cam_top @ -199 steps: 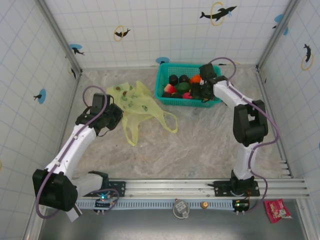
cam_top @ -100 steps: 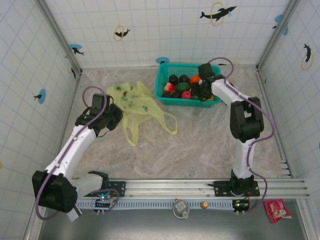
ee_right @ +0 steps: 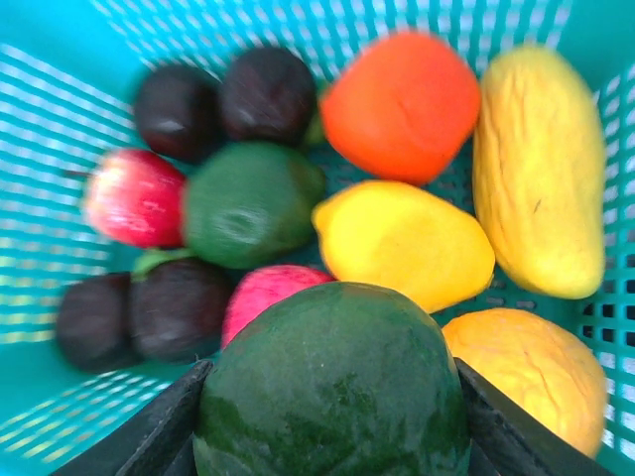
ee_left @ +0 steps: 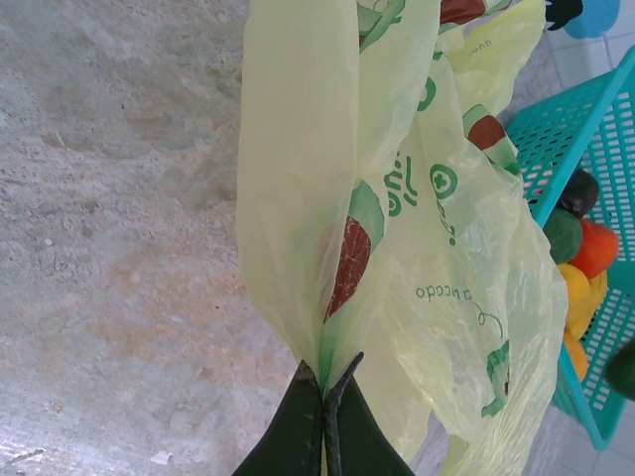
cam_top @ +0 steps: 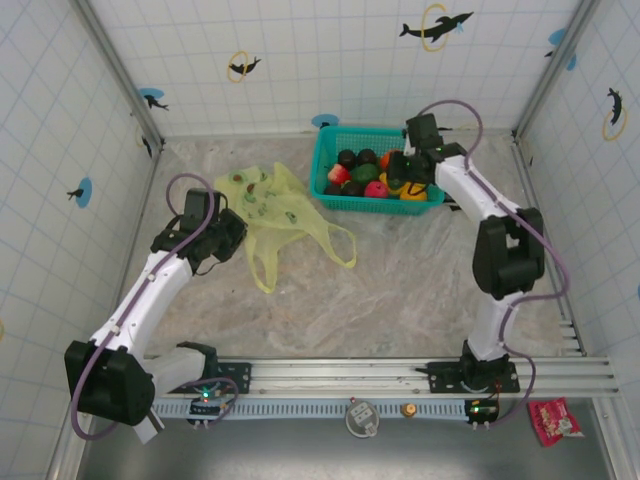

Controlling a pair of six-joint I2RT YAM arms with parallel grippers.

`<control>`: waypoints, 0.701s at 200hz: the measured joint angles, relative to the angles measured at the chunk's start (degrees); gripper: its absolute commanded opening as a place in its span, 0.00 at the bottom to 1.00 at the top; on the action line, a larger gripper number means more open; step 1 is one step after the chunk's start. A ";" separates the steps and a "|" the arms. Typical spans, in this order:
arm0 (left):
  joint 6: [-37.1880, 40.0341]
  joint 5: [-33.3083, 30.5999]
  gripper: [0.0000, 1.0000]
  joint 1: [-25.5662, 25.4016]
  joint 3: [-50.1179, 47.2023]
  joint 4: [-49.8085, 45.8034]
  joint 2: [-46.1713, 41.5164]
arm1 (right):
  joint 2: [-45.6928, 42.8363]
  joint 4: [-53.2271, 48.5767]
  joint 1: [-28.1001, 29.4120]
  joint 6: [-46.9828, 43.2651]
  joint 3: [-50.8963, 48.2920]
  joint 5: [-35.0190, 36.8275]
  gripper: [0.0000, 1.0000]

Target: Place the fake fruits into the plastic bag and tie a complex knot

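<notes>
The yellow-green plastic bag lies crumpled on the table left of the teal basket. My left gripper is shut on a fold of the bag, its jaws pinched together on the film. Several fake fruits fill the basket: an orange one, a yellow one, a red one and dark brown ones. Over the basket's right half, my right gripper is shut on a round dark green fruit, one finger on each side of it.
The bag's two loop handles trail toward the table's middle. The tiled back wall stands right behind the basket, and a metal rail runs along the near edge. The basket's wall is close to the bag's right side.
The right arm swung its elbow outward to the right and the gripper shifted over the basket's right side, its jaws narrowing onto the green fruit. The left arm and bag stayed still.
</notes>
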 measured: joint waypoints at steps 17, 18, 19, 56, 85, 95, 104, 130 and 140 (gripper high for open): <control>0.00 0.35 0.00 0.00 0.00 0.00 0.00 | -6.93 2.47 0.59 -0.79 -2.71 -1.95 0.45; 0.00 0.37 0.00 0.00 0.00 0.00 0.00 | -7.30 2.56 0.68 -0.79 -2.86 -2.10 0.45; 0.00 0.39 0.00 0.00 0.00 -0.02 0.00 | -7.72 2.69 0.79 -0.81 -3.04 -2.23 0.45; 0.11 0.61 0.00 0.00 0.00 -0.02 -0.31 | -20.68 8.72 10.99 -1.55 -12.76 -5.70 0.44; 0.13 0.72 0.00 0.00 0.00 -0.02 -1.01 | -24.85 12.48 25.11 -0.90 -20.41 -6.80 0.44; 0.13 0.72 0.00 0.00 0.00 -0.02 -1.11 | -25.22 13.42 29.16 -0.55 -22.67 -6.82 0.44; 0.13 0.72 0.00 0.00 0.00 -0.02 -1.14 | -25.33 14.34 32.09 -0.17 -24.37 -6.47 0.44; 0.17 0.74 0.00 0.00 0.00 -0.02 -1.20 | -24.63 15.80 37.81 1.14 -27.34 -5.51 0.43; 0.35 0.74 0.00 0.00 0.00 -0.02 -1.38 | -23.61 16.59 39.06 1.51 -27.54 -5.03 0.43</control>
